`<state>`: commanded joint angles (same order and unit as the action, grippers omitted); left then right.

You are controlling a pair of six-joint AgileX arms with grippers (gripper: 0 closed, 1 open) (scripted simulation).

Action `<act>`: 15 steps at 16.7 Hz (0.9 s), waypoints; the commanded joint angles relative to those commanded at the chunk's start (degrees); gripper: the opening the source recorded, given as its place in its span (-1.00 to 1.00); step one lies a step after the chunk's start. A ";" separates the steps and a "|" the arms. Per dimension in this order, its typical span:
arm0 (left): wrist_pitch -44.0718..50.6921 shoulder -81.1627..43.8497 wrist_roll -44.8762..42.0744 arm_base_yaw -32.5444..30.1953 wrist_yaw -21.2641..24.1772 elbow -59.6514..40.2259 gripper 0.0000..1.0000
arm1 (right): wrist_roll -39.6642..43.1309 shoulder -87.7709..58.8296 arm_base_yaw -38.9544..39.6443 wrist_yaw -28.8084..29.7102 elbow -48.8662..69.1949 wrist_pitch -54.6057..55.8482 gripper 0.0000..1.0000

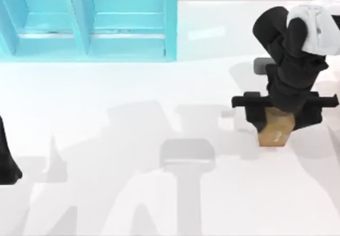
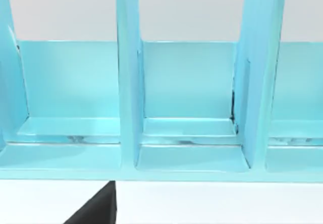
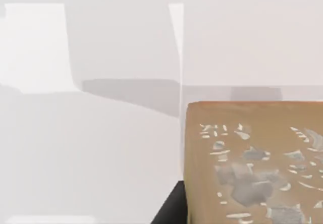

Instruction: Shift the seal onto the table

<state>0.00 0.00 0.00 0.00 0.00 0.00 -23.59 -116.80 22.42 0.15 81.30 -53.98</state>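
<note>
The right claw [image 1: 276, 120] hangs over the right side of the white surface [image 1: 133, 193], clenched on the seal [image 1: 276, 132], whose tan body juts out just beneath it. In the right wrist view the seal [image 3: 252, 163] shows a face with pale markings. The left arm [image 1: 8, 161] sits parked at the surface's left edge, near the teal shelf unit [image 1: 85, 23].

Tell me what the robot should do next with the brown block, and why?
Probably lower it a little and let go. The right end effector has the block over bare table at the right side, away from the blue shelf.
</note>
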 joint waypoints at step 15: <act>0.00 0.00 0.00 0.00 0.00 0.00 1.00 | -0.04 -0.45 0.06 0.03 -0.53 0.57 0.66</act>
<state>0.00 0.00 0.00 0.00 0.00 0.00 -23.63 -117.26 22.48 0.18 80.77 -53.42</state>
